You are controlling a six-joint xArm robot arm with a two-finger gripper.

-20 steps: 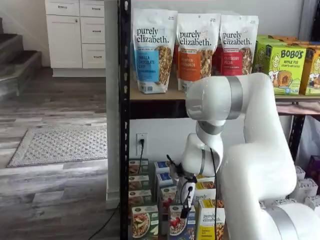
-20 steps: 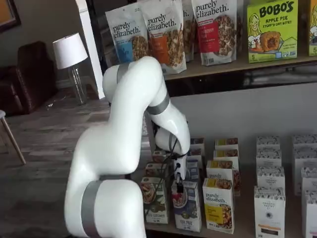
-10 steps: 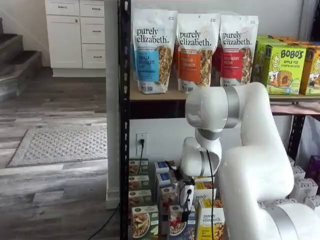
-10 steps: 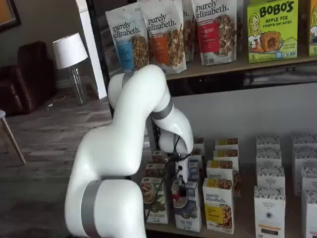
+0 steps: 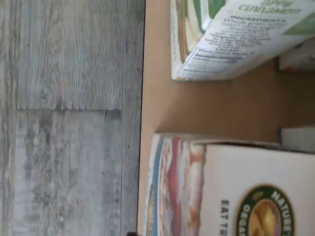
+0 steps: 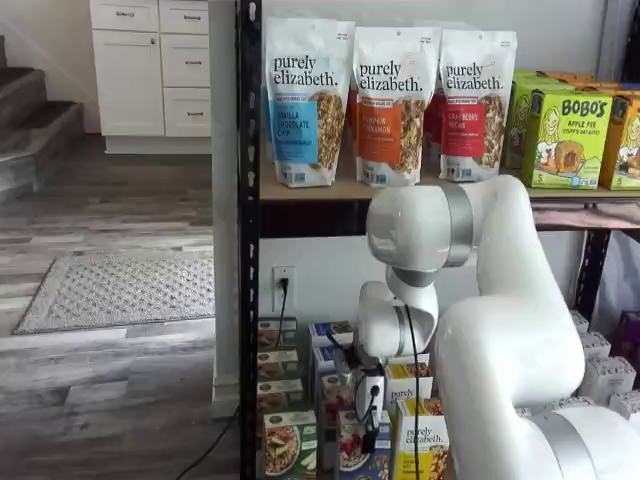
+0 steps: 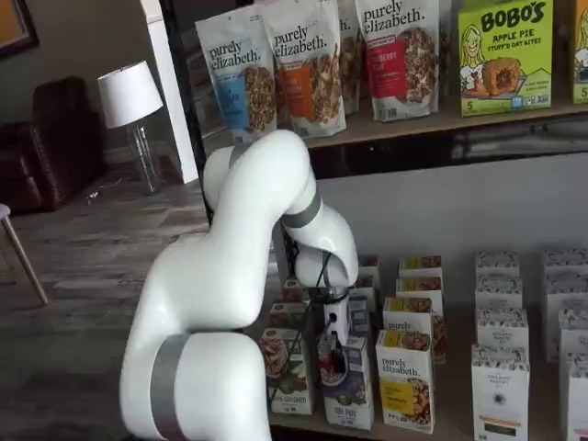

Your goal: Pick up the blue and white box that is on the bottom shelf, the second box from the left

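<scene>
The blue and white box (image 6: 358, 455) (image 7: 347, 386) stands upright in the front row of the bottom shelf (image 7: 452, 404), between a green carton (image 6: 289, 443) and a yellow-and-white carton (image 7: 405, 378). My gripper (image 6: 369, 425) (image 7: 333, 349) hangs just above and in front of that box, its black fingers dark against the box face. The jaws stand wide apart and hold nothing. In the wrist view the box's white top panel (image 5: 256, 191) lies close below the camera, with the green carton (image 5: 231, 34) beside it on the tan shelf board (image 5: 162, 98).
More rows of cartons stand behind the front row, and white cartons (image 7: 500, 386) fill the shelf's right side. Granola bags (image 6: 308, 100) sit on the upper board. A black rack post (image 6: 248, 240) rises at the left. Grey wood floor (image 5: 69, 118) borders the shelf edge.
The arm's elbow has sunk and the wrist has come down, so the gripper hangs lower and nearer the box. The boxes have not moved.
</scene>
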